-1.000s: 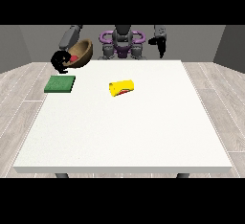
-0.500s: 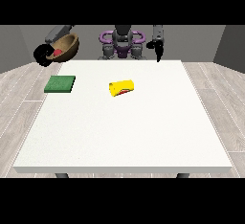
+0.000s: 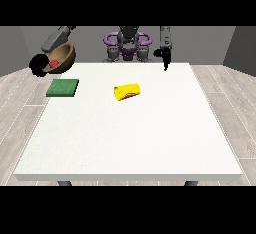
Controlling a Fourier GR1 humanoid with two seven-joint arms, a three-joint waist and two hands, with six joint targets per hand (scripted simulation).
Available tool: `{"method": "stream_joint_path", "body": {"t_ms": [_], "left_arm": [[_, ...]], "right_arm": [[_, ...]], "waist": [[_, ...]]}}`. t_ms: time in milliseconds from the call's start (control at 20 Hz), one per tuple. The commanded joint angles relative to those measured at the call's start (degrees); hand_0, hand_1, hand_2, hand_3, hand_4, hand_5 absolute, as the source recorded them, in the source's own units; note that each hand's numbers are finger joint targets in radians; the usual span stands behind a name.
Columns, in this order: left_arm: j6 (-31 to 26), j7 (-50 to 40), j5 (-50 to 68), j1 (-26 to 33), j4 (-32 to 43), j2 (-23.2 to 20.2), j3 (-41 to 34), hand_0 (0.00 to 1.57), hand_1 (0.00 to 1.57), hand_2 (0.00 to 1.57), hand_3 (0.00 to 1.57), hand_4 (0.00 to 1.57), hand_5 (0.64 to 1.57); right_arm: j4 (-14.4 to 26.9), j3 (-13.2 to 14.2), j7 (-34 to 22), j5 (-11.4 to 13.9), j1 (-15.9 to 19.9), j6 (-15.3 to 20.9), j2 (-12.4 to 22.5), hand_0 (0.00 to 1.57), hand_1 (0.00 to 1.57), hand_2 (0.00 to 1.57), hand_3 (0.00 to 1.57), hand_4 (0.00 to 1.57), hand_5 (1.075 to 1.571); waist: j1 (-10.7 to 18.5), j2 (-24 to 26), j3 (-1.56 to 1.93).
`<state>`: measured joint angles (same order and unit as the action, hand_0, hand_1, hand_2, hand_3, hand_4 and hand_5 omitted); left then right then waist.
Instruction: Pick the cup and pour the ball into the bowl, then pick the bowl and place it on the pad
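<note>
- The white table fills the near part of the view, and most of its near surface carries nothing.
- Taking the green pad as the landmark: it lies flat on the table near the far corner at the view's left, close to that side edge.
- The yellow cup lies on its side to the right of the pad, well apart from it and about level with it in depth. A reddish patch shows along its lower side; what it is cannot be told.
- The brown wooden bowl is up in the air behind the pad and a little to its left, over the table's far edge. It is tilted so that its inside faces the view's left, and a red ball shows inside it.
- The hand at the view's left is clasped on the bowl at the low, left side of its rim.
- The hand at the view's right hangs far to the right of the pad, over the table's far edge, with fingers pointing straight down and nothing in it.
- The robot's purple and grey torso stands farthest back, behind the table's far edge, right of the pad.
</note>
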<state>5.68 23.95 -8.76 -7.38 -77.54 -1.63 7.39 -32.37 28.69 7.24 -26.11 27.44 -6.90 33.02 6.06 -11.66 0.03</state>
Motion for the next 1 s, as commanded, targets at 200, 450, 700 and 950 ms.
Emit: {"method": "stream_joint_path", "body": {"t_ms": [200, 450, 700, 950], "left_arm": [[0.04, 1.47, -0.03, 1.82, -2.57, 0.52, 0.36, 0.00, 0.00, 0.00, 0.00, 1.17, 1.362], [5.52, 0.59, 0.06, 1.39, 3.00, 1.58, 3.93, 0.00, 0.00, 0.00, 0.00, 1.17, 1.366], [11.65, 6.58, 1.77, 4.48, 5.42, 1.61, 13.77, 0.00, 0.00, 0.00, 0.00, 1.21, 1.348], [18.55, 6.62, 6.16, 3.86, 11.03, 1.62, 18.77, 0.00, 0.00, 0.00, 0.00, 1.22, 1.340]], "right_arm": [[3.00, -0.04, 7.58, 4.65, -2.65, 4.82, 7.12, 1.48, 1.48, 1.57, 0.67, 0.00, 1.567], [0.58, -4.29, 6.46, 8.09, 0.18, 10.90, 3.72, 1.24, 1.24, 1.30, 1.36, 0.00, 1.568], [1.94, -3.80, 4.96, 6.05, 4.37, 6.34, 3.53, 0.97, 0.97, 0.86, 0.79, 0.56, 1.544], [-1.17, -6.85, -2.91, 6.39, 6.20, 1.18, 5.17, 0.00, 0.00, 0.54, 0.72, 0.69, 1.111]], "waist": [[0.75, -2.95, 0.01], [-0.67, 2.16, -0.05], [-0.62, 0.16, -0.04], [-4.13, 4.81, -0.08]]}}
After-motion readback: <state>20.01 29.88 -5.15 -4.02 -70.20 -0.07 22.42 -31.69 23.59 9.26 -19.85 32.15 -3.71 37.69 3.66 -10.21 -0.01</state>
